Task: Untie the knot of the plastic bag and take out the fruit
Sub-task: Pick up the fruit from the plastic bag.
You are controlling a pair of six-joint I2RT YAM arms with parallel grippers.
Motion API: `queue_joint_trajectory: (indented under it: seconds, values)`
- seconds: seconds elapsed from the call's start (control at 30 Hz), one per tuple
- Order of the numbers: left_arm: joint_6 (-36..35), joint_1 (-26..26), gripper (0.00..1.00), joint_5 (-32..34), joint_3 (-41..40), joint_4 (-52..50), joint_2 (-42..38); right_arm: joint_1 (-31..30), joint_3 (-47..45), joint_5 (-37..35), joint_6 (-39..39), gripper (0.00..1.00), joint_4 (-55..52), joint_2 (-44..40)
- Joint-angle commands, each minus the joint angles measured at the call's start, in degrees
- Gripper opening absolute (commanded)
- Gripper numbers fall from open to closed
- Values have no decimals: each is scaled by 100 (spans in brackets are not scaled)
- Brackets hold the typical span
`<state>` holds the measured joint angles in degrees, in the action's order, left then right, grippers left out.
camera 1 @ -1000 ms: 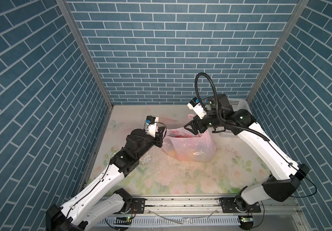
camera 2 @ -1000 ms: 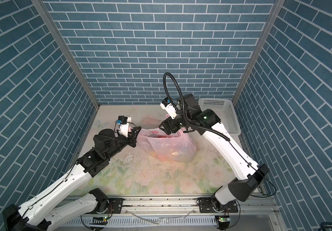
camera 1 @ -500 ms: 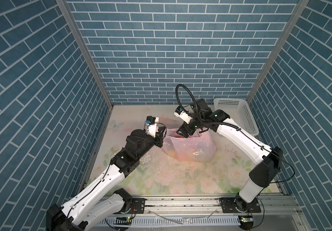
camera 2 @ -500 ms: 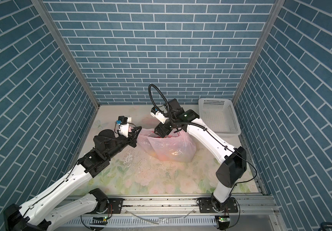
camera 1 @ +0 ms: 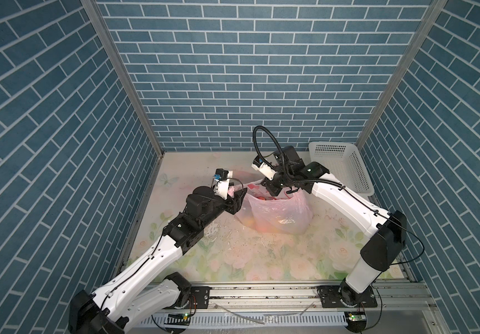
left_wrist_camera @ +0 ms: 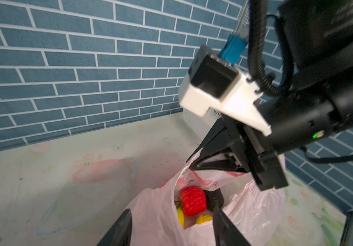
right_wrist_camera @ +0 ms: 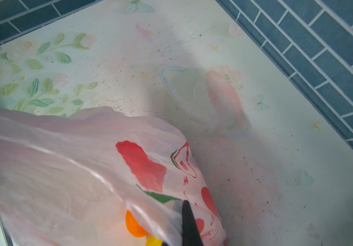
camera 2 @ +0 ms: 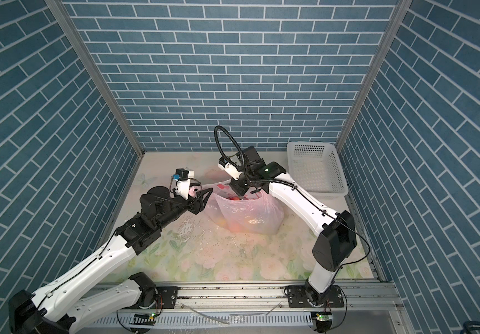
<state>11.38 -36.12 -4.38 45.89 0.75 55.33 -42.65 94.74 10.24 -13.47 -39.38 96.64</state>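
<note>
The plastic bag (camera 1: pixel 279 211) slumps on the desk (camera 1: pixel 262 254) between both claws. The right claw (left_wrist_camera: pixel 189 167) is closed, pinching the bag's far rim. The left claw (left_wrist_camera: pixel 172 210) gapes open at the near rim. The bag's mouth faces up toward the left claw, showing fruit (left_wrist_camera: pixel 192 201). Its length slants toward the front right.

We note a pale pink plastic bag (camera 1: pixel 279 214) with red prints (right_wrist_camera: pixel 141 166), a floral counter (camera 1: pixel 262 254), blue brick walls (camera 1: pixel 233 72).

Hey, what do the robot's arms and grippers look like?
The left arm and right arm have white shells and black joints. The left gripper and right gripper have black tapered fingers under white camera mounts. A black ribbed cable loops above the right arm.
</note>
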Motion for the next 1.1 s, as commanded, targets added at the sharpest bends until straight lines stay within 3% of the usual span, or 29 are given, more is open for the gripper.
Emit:
queue_joint_trajectory:
  seconds: [0.0, 0.17, 0.33, 0.53, 0.8, 0.9, 0.97, 1.07]
  values:
    - [-52, -23, 73, -31, 186, -247, 58, -28, -96, -37, 44, 0, 132, -367]
    - [-151, -21, 78, 445, 416, -692, 266, -24, -145, -31, 132, 0, 219, -518]
    - [-306, -14, 71, 1184, 543, -1096, 302, -15, -279, -181, 157, 0, 258, -603]
    - [-356, -9, 50, 1186, 391, -1578, 251, 27, -417, -488, 176, 0, 338, -649]
    - [-79, -10, 10, 1068, 51, -1459, -116, 47, -302, -322, 363, 0, 97, -515]
    - [26, -11, 0, 944, 142, -1364, -157, 47, -55, -157, 523, 35, -446, -558]
    - [106, -12, 0, 792, 215, -1311, -140, 47, 102, 44, 683, 46, -845, -646]
    - [249, -17, 0, 570, 271, -1229, -88, 29, 104, 439, 994, 54, -1221, -918]
